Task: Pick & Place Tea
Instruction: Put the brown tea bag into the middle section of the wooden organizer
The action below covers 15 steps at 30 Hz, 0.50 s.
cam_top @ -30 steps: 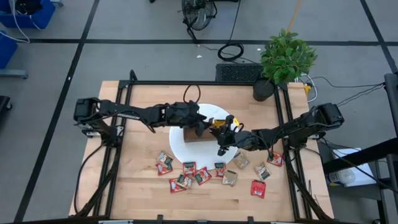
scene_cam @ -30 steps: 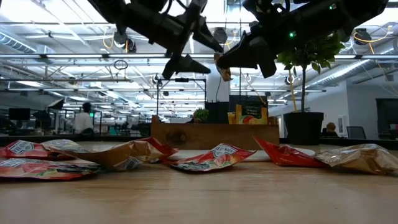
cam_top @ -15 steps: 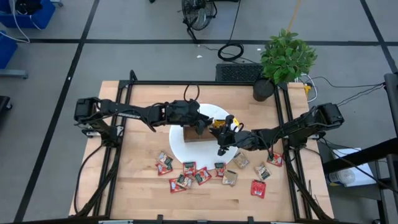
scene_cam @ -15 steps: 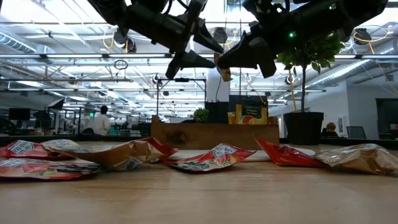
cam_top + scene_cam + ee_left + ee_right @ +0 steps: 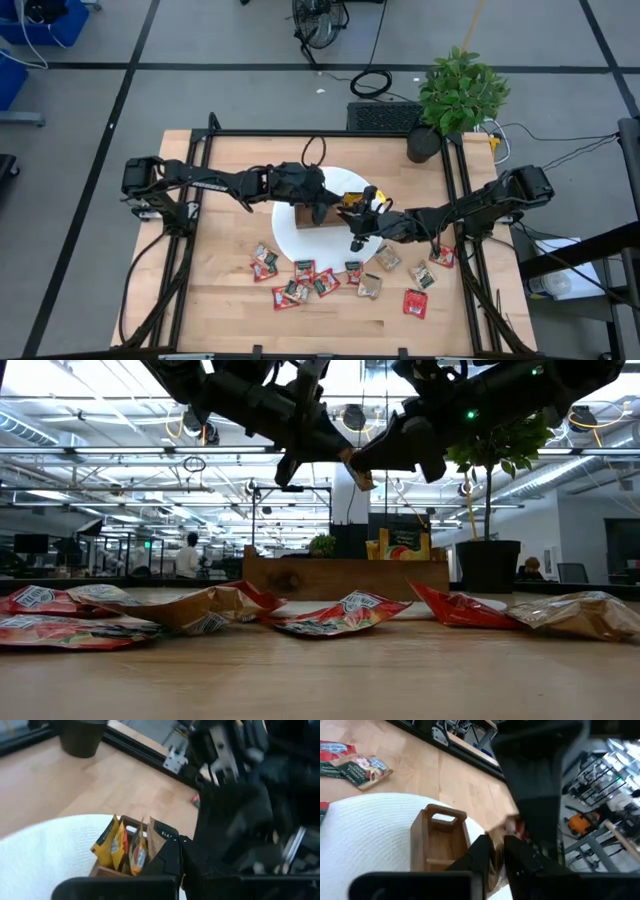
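Above the wooden tray [image 5: 312,218] on the white plate [image 5: 288,235], my two grippers meet over a tan tea sachet [image 5: 356,466]. My left gripper [image 5: 343,455] comes from the table's left and is shut at the sachet's upper corner. My right gripper [image 5: 372,460] comes from the right with the same sachet between its fingers [image 5: 481,851]. Yellow sachets [image 5: 116,846] stand upright in one compartment of the tray. Several red and tan sachets [image 5: 312,278] lie flat on the table near the front. My left gripper pinches the tan sachet's upper corner [image 5: 349,457] at its fingertips, coming nearly level from the table's left. The sachet is lifted clear, above the tray. My right gripper has the sachet's other side [image 5: 498,860] between its two fingers, reaching nearly level from the table's right. Its own fingers hide how much of the sachet lies between them.
A potted plant [image 5: 450,100] stands at the table's far right corner. Dark frame rails [image 5: 200,180] run along the table's left and right sides. Loose sachets [image 5: 335,615] are strewn across the near half of the table.
My left gripper, open a second ago, has shut on the sachet's upper corner while rolling about its own axis, staying in place. My right gripper has kept still at the sachet. The sachet has stayed above the tray.
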Each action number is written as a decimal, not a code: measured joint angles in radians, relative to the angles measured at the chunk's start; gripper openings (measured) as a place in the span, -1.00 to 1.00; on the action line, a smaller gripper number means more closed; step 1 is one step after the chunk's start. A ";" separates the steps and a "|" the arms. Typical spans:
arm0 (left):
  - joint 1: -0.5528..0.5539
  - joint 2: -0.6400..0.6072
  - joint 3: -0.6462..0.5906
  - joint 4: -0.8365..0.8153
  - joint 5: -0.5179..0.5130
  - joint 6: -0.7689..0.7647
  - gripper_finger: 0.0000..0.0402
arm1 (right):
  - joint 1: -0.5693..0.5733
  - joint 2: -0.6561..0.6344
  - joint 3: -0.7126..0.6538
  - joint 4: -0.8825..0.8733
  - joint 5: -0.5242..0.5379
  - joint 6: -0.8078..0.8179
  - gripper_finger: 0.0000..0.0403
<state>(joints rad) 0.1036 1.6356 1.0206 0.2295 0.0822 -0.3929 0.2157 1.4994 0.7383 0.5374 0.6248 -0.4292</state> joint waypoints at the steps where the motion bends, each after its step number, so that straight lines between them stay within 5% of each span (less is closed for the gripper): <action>1: -0.003 0.000 0.000 -0.005 0.001 0.049 -0.98 | 0.011 -0.011 0.000 -0.009 -0.001 0.009 -0.71; 15: -0.072 0.000 -0.022 -0.041 -0.159 0.774 -0.99 | 0.140 -0.385 -0.063 -0.244 -0.026 0.120 -0.57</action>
<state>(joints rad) 0.0315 1.6356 0.9989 0.1887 -0.0765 0.3810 0.3557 1.1149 0.6757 0.2933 0.5987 -0.3089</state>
